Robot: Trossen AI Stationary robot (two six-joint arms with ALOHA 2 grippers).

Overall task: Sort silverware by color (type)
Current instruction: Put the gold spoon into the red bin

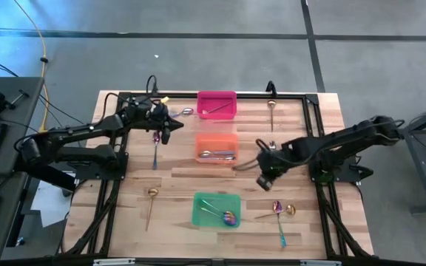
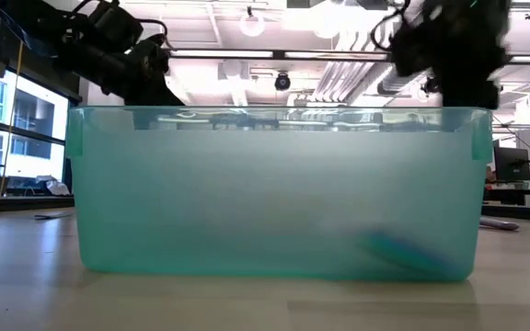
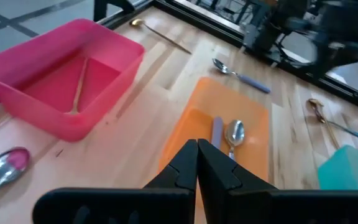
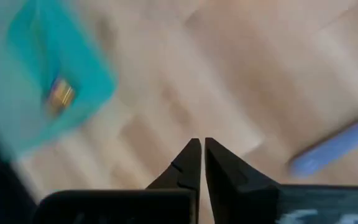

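Observation:
Three bins stand in a row down the table's middle: a pink bin (image 1: 217, 105) holding a gold utensil (image 3: 79, 87), an orange bin (image 1: 217, 148) holding silver spoons (image 3: 235, 134), and a green bin (image 1: 217, 209) holding an iridescent spoon (image 1: 229, 217). More silverware lies loose on the wood. My left gripper (image 1: 166, 131) is shut and empty, above bare wood left of the bins. Also shut and empty, my right gripper (image 1: 265, 179) hangs over bare wood right of the bins (image 4: 199, 155).
Loose pieces on the wood: an iridescent spoon (image 1: 156, 148) and a gold spoon (image 1: 151, 203) at the left, a gold spoon (image 1: 271, 111) at the far right, two spoons (image 1: 281, 216) at the near right. A black frame (image 1: 309, 103) runs round the table.

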